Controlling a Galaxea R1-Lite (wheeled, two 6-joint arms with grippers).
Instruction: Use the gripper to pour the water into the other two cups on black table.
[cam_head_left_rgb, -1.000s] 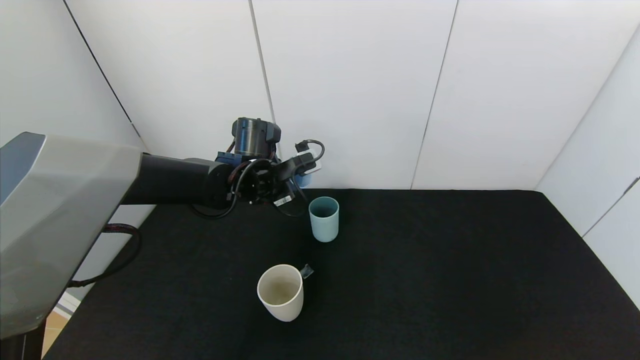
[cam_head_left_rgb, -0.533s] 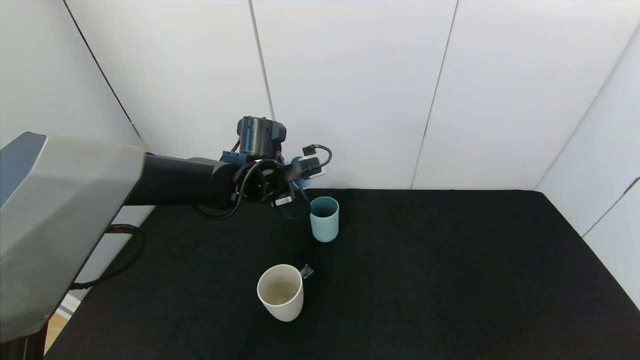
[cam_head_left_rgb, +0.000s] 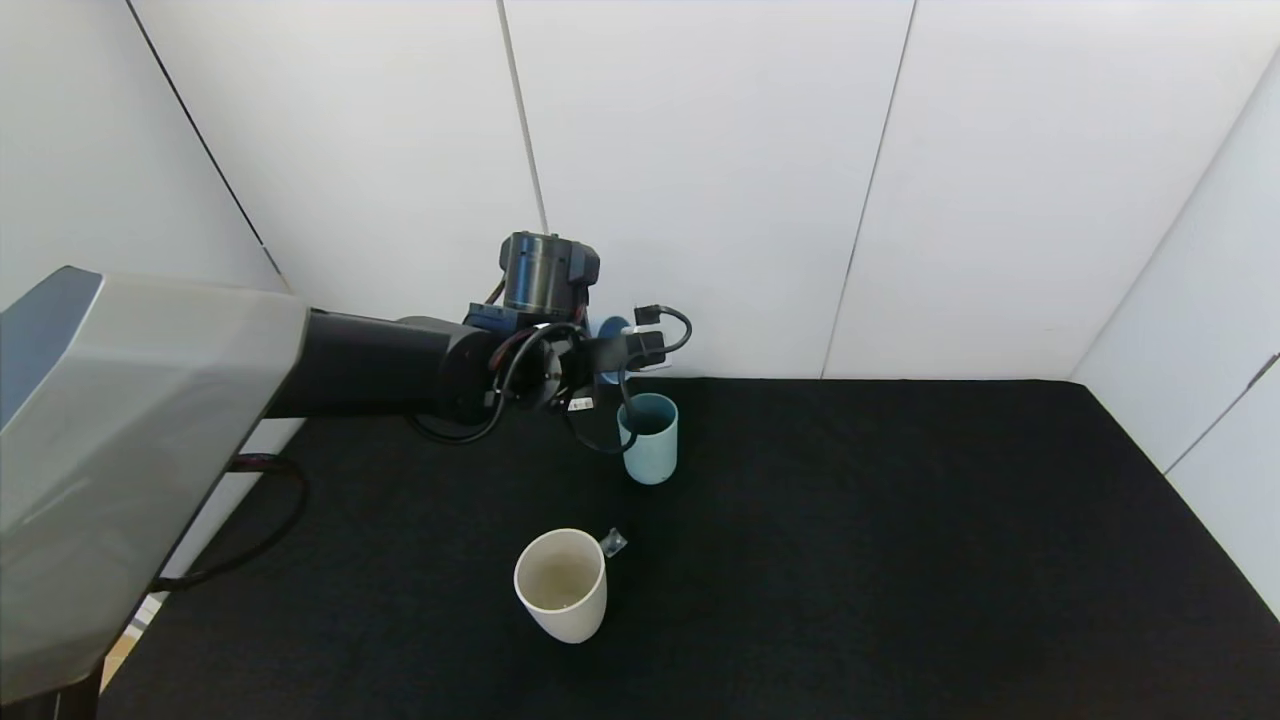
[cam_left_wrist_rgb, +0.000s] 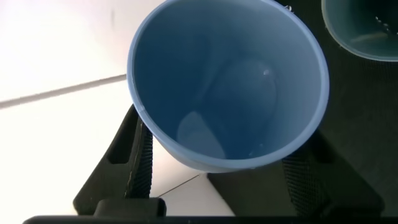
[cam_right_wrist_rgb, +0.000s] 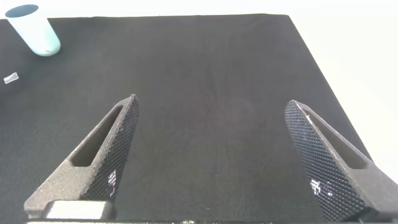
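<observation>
Between the black fingers of the left gripper sits a light blue, smooth-walled plastic tumbler, pinched from both sides of its body; its mouth faces the wrist camera, so it appears tipped well over, which I take to be a pouring attitude; a thin glossy pool of clear water shows low inside it, though how much is hard to tell. From the head view the gripper hangs at the back of the table, just above and beside the slim teal-green handleless tumbler, whose rim also shows close to the blue cup's lip in the wrist view; that closeness suggests the pour is being aimed into the teal one. Nearer the robot, well apart from the pair, stands the cream-white handleless tumbler, upright; its floor looks slightly dark and wet, so it may already have its share, but I cannot be sure. Just beside it lies a small clear scrap. All of this rests on the wide matte black cloth-textured table. Out to the right, the right gripper hovers idle over bare cloth with its textured fingers spread wide, holding nothing.
</observation>
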